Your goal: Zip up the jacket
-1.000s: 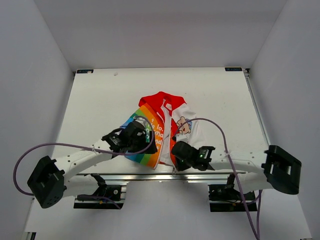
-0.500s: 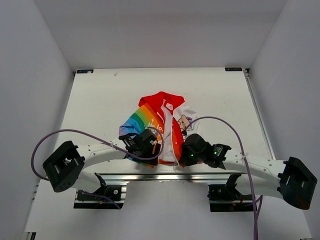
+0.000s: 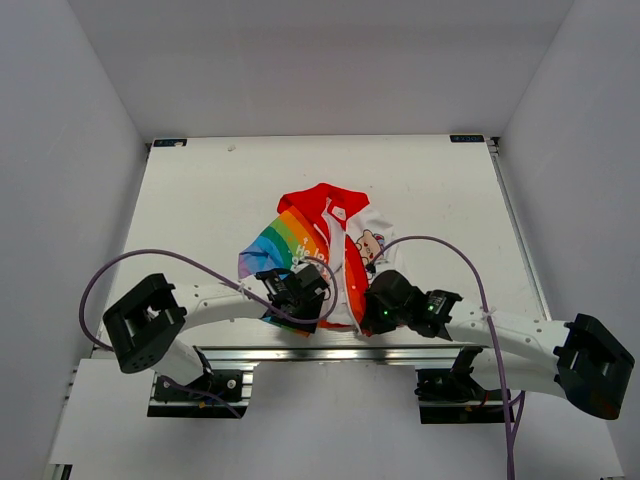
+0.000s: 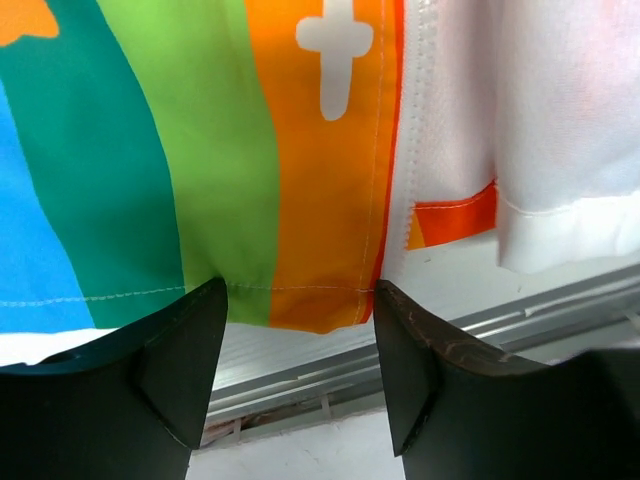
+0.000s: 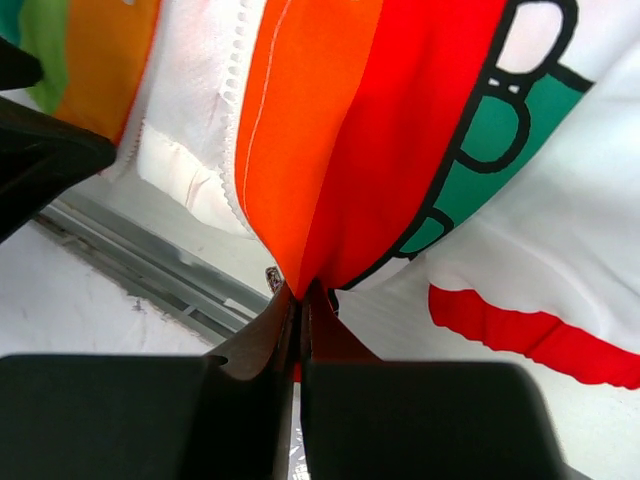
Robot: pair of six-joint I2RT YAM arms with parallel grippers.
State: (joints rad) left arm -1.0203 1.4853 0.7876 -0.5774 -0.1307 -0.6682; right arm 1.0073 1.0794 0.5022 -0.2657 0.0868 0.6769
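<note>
Rainbow stripes and red fabric pretty much fill both my wrist views. Head count: one jacket (image 3: 335, 230), two arms, two grippers, that's the lot.

The jacket lies flat on the table (image 3: 200, 190), around the middle of the near edge. Its hem sits right at that edge and the red hood points toward the far edge.

Both my arms come in low from the near corners, forearms running almost along the near edge, and meet at the hem on either side of the front opening.

My left gripper (image 4: 300, 290) has its jaws well apart. They straddle the bottom of the orange stripe, just beside the white zipper tape (image 4: 420, 100), with nothing clamped.

My right gripper (image 5: 297, 292) is pinched fully together on the jacket's orange-red hem corner.
</note>
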